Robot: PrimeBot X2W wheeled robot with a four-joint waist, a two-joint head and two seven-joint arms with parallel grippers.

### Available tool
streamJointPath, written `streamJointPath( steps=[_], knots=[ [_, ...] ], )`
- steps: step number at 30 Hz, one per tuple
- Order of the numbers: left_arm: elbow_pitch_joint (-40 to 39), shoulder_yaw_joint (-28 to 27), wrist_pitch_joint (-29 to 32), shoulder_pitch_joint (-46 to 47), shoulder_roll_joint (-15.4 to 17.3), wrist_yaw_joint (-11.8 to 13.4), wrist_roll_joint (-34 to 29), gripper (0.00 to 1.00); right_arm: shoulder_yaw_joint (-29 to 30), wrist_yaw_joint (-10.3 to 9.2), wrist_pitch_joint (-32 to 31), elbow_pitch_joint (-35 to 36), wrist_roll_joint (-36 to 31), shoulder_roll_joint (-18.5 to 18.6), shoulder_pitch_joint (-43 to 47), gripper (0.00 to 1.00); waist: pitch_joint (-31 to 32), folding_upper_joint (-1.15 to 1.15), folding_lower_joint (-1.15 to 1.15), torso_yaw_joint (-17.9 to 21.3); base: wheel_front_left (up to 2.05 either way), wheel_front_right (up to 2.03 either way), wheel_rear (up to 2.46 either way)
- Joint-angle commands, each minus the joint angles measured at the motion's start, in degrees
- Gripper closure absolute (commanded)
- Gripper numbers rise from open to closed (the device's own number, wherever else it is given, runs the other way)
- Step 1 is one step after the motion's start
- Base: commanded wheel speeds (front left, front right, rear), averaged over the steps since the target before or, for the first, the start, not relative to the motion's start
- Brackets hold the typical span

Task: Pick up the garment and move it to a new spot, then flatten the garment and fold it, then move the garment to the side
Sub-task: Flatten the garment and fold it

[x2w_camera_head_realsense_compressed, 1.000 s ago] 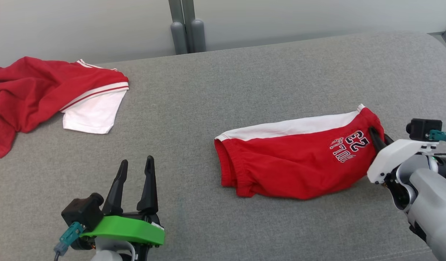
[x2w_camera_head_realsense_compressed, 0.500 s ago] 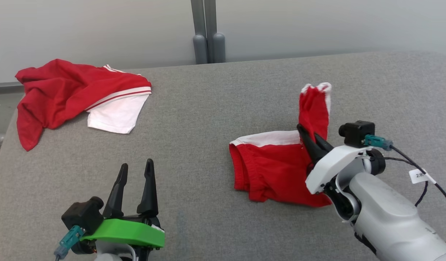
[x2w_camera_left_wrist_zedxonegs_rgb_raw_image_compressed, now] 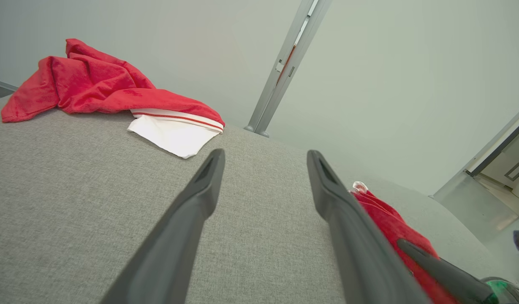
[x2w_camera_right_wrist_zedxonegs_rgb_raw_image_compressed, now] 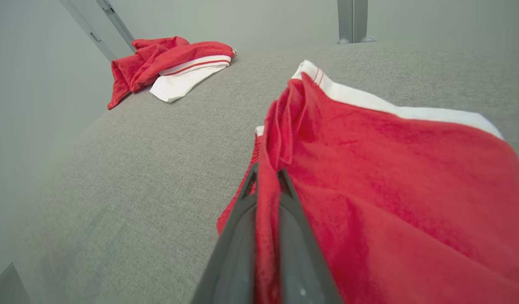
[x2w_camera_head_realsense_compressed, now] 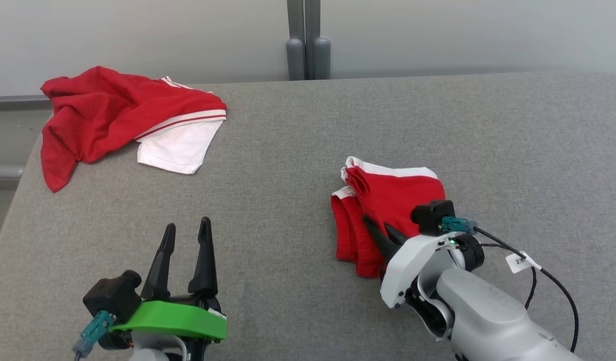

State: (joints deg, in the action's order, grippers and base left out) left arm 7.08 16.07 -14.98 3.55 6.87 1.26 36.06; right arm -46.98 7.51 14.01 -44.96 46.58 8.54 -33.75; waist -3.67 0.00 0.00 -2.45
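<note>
The garment, red shorts with a white side panel, lies folded double on the grey surface (x2w_camera_head_realsense_compressed: pixel 287 150), right of centre. My right gripper (x2w_camera_head_realsense_compressed: pixel 375 230) is shut on a red edge of it near the fold's front left corner. In the right wrist view the two fingers (x2w_camera_right_wrist_zedxonegs_rgb_raw_image_compressed: pixel 265 175) pinch a ridge of red cloth (x2w_camera_right_wrist_zedxonegs_rgb_raw_image_compressed: pixel 369 169), which spreads to the right. My left gripper (x2w_camera_head_realsense_compressed: pixel 187 225) stands open at the lower left, nothing between its fingers (x2w_camera_left_wrist_zedxonegs_rgb_raw_image_compressed: pixel 265 154). The shorts (x2w_camera_left_wrist_zedxonegs_rgb_raw_image_compressed: pixel 381 215) show past its right finger.
A second red and white garment (x2w_camera_head_realsense_compressed: pixel 127 110) lies crumpled at the far left corner (x2w_camera_left_wrist_zedxonegs_rgb_raw_image_compressed: pixel 115 88) (x2w_camera_right_wrist_zedxonegs_rgb_raw_image_compressed: pixel 170 59). A grey post (x2w_camera_head_realsense_compressed: pixel 308 50) stands behind the surface. The surface's left edge (x2w_camera_head_realsense_compressed: pixel 17 200) drops off to the floor.
The head camera has shifted. My right gripper carried the right end of the shorts up and over to the left, laying it on the left half; the printed number is now hidden.
</note>
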Motion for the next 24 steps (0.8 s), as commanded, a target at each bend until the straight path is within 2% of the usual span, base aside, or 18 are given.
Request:
streamJointPath(
  steps=[1, 10, 11, 12, 13, 14, 20, 24],
  knots=[
    [0.06, -0.35, -0.27, 0.67, 0.01, -0.20, -0.42, 0.00, -0.62, -0.04, -0.05, -0.52, -0.47, -0.16, -0.27, 1.00, -0.18, 0.00, 0.00, -0.13, 0.00, 0.00, 0.00],
    [0.24, -1.05, -0.24, 0.86, -0.45, -0.47, -0.57, 0.00, -4.89, -0.03, 0.10, -2.76, -0.63, -1.46, -1.42, 1.00, -0.44, 0.00, 0.00, 0.39, 0.00, 0.00, 0.00],
    [0.28, -1.11, -0.24, 0.86, -0.49, -0.55, -0.62, 0.00, -5.18, -0.03, 0.20, -2.86, -0.59, -1.54, -1.51, 0.93, -0.45, 0.00, 0.00, 0.48, 0.00, 0.00, 0.00],
    [0.35, -1.16, -0.24, 0.85, -0.57, -0.62, -0.65, 0.00, -5.56, -0.03, 0.29, -3.00, -0.75, -1.61, -1.56, 0.66, -0.43, 0.00, 0.00, 0.58, 0.00, 0.00, 0.00],
    [0.39, -1.19, -0.24, 0.83, -0.63, -0.67, -0.68, 0.00, -5.86, -0.03, 0.34, -3.13, -0.81, -1.68, -1.53, 0.55, -0.40, 0.00, 0.00, 0.66, 0.00, 0.00, 0.00],
    [0.43, -1.24, -0.24, 0.81, -0.71, -0.68, -0.75, 0.00, -6.19, -0.03, 0.44, -3.13, -0.86, -1.80, -1.46, 0.00, -0.36, 0.00, 0.00, 0.75, 0.00, 0.00, 0.00],
    [0.70, -1.33, -0.24, 0.51, -0.91, -0.83, -0.89, 0.00, -6.14, -0.03, 1.07, -0.23, -0.33, -1.32, -0.31, 0.00, -0.06, 0.00, 0.00, 1.29, 0.00, 0.00, 0.00],
    [0.94, -0.53, -0.24, 0.10, -1.20, -1.20, -1.10, 0.00, -2.98, -0.03, 1.19, 4.13, -0.45, -0.18, 1.12, 0.00, 0.19, 0.00, 0.00, 1.72, 0.00, 0.00, 0.00]
  ],
)
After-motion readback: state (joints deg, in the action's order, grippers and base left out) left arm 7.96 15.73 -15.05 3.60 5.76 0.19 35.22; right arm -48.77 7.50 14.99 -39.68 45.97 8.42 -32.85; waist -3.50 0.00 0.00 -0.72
